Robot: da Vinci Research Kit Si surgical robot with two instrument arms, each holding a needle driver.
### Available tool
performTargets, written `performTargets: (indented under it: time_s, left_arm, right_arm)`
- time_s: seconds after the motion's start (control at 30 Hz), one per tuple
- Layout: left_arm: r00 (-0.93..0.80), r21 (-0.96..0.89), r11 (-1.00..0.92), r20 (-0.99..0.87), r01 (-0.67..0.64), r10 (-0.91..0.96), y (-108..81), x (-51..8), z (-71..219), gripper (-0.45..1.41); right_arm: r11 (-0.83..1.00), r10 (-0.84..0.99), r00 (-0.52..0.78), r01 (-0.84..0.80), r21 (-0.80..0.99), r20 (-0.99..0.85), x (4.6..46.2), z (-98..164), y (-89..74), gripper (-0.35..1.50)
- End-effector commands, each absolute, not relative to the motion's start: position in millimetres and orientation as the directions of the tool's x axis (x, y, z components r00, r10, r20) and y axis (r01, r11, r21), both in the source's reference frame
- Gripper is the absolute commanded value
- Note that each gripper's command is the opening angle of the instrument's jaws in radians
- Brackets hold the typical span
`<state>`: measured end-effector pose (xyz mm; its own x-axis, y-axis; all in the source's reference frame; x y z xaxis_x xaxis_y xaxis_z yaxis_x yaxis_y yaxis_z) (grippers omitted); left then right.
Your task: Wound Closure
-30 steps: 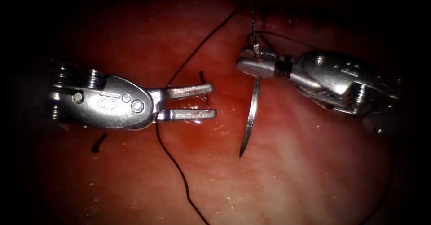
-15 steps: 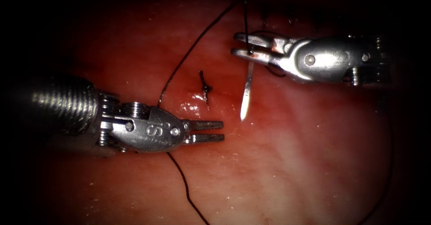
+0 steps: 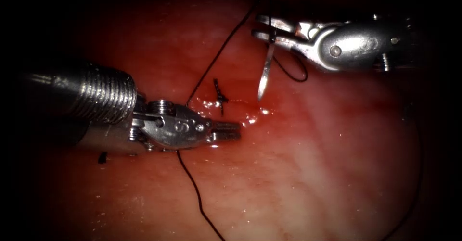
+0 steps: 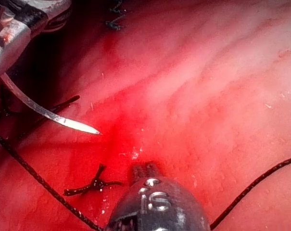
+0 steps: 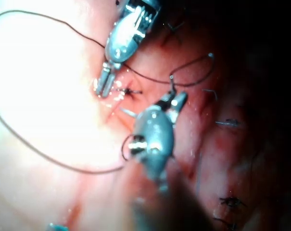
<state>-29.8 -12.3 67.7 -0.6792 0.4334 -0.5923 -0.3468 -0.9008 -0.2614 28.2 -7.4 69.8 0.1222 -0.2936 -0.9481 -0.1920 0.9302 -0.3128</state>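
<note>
Glossy wet tissue (image 3: 298, 173); polished metal needle (image 3: 264, 72).

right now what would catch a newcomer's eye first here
The right tool at the upper right holds the curved needle near its tail, bright point hanging free above the tissue. Left of centre, the left tool rests by a glistening red patch, holding nothing, with a dark knotted stitch just above.

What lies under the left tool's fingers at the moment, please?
Wet tissue with red fluid lies beneath the left tool. Thread passes under its body; that covered stretch is hidden. The right tool holds the needle.
</note>
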Motion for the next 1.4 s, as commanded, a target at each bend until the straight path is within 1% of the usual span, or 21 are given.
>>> performTargets:
  time_s: [0.03, 0.3, 0.73, 1.3, 1.4]
  left_arm:
    - [-0.679, -0.260, -0.902, -0.595, -0.345, 0.431, -12.4, -30.4, 68.2, -0.16]
    - [-0.672, -0.266, -0.892, -0.587, -0.367, 0.451, -11.9, -31.2, 68.6, -0.18]
    - [-0.671, -0.285, -0.890, -0.584, -0.357, 0.456, -12.7, -30.7, 68.7, -0.16]
    - [-0.667, -0.301, -0.887, -0.585, -0.351, 0.463, -12.9, -30.9, 67.6, -0.15]
    - [-0.666, -0.307, -0.886, -0.585, -0.347, 0.463, -12.5, -30.6, 67.2, -0.13]
  right_arm:
    - [0.929, -0.297, 0.121, -0.192, -0.316, -0.947, 29.0, 70.4, -7.3, -0.35]
    - [0.913, -0.347, 0.124, -0.183, -0.365, -0.930, 29.3, 71.3, -7.9, -0.35]
    - [0.859, -0.463, 0.141, -0.171, -0.482, -0.875, 29.7, 71.1, -8.2, -0.35]
    - [0.826, -0.518, 0.157, -0.165, -0.539, -0.841, 30.0, 72.1, -9.0, -0.35]
    - [0.808, -0.551, 0.180, -0.126, -0.575, -0.815, 30.3, 73.0, -10.3, -0.35]
